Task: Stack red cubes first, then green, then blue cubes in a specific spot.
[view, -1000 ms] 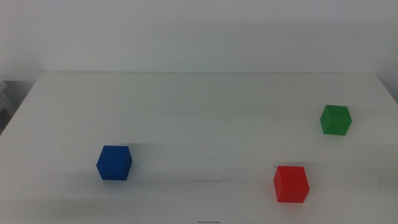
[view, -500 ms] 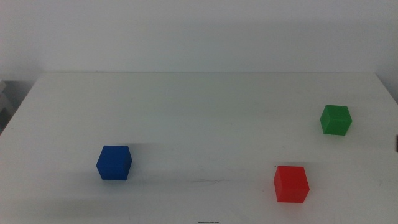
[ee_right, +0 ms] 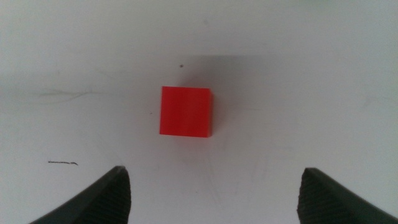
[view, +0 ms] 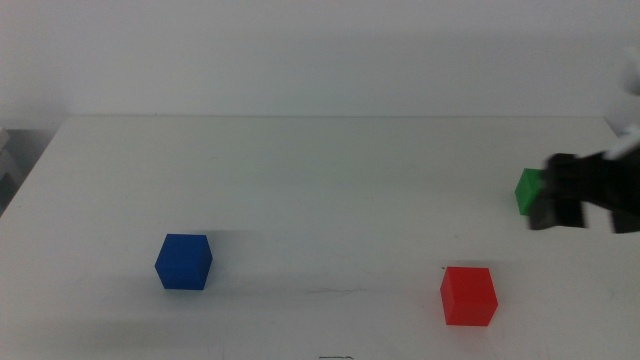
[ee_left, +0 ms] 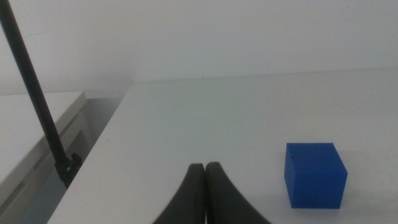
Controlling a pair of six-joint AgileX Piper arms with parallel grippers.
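Swung in from the right — right gripper [view: 548, 205], jaws spread wide, empty, above red cube [ee_right: 185, 111], partly hiding green cube [view: 527, 187].

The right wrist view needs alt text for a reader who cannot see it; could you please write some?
A small matte red cube sits alone on the plain white tabletop, seen from above. The right gripper hangs over it, its two dark jaws spread wide apart and touching nothing.

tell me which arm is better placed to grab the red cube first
Probably the right. The right gripper is open, in over the table's right side with the red cube straight ahead between its jaws. The left gripper is shut, well short of the blue cube.
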